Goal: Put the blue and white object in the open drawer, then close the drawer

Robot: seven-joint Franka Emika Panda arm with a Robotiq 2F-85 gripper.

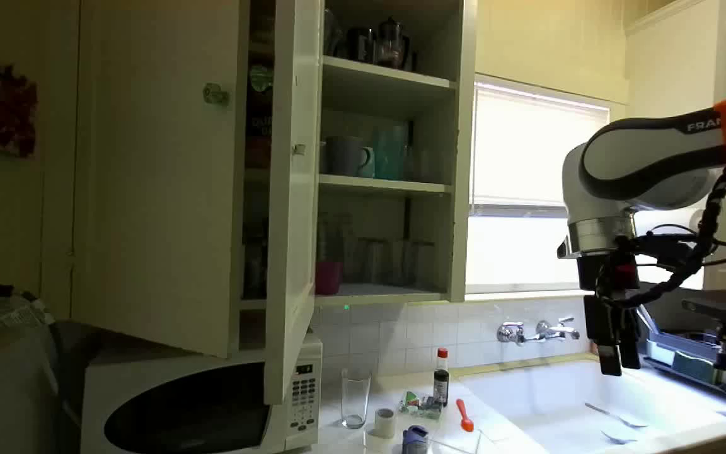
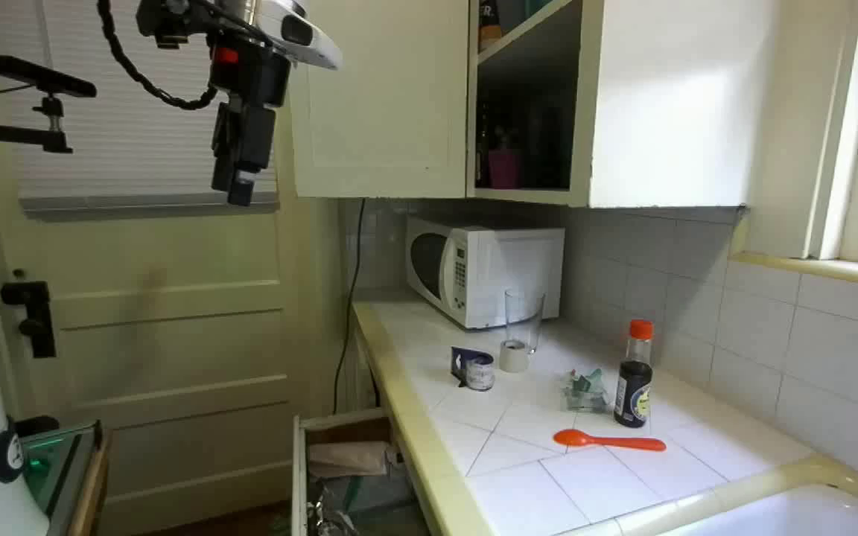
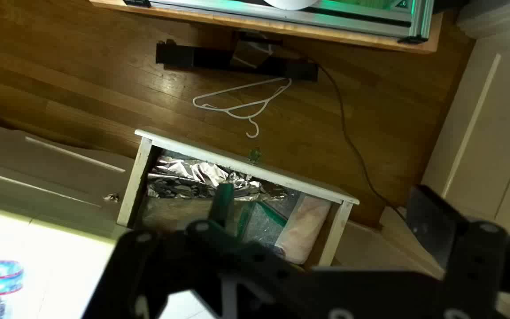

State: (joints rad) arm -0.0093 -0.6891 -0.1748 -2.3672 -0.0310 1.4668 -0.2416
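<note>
The small blue and white object [image 2: 480, 372] lies on the white tiled counter. It also shows at the bottom edge of an exterior view [image 1: 414, 440]. The drawer [image 2: 299, 469] below the counter is pulled open. In the wrist view the drawer [image 3: 246, 167] holds crumpled foil, plastic bags and a pinkish roll. My gripper [image 1: 620, 367] points down in the air, well above the counter and apart from the object. It also shows in an exterior view [image 2: 239, 192]. In the wrist view its fingers [image 3: 323, 192] are wide apart with nothing between them, above the drawer.
A tape roll [image 2: 513, 356], a glass [image 2: 524, 320], a plastic packet [image 2: 587, 391], a sauce bottle [image 2: 634, 380] and an orange spoon [image 2: 608, 441] are on the counter. A microwave [image 2: 511, 268] stands behind. Cabinet doors [image 1: 293, 189] hang open. A hanger [image 3: 241, 106] lies on the floor.
</note>
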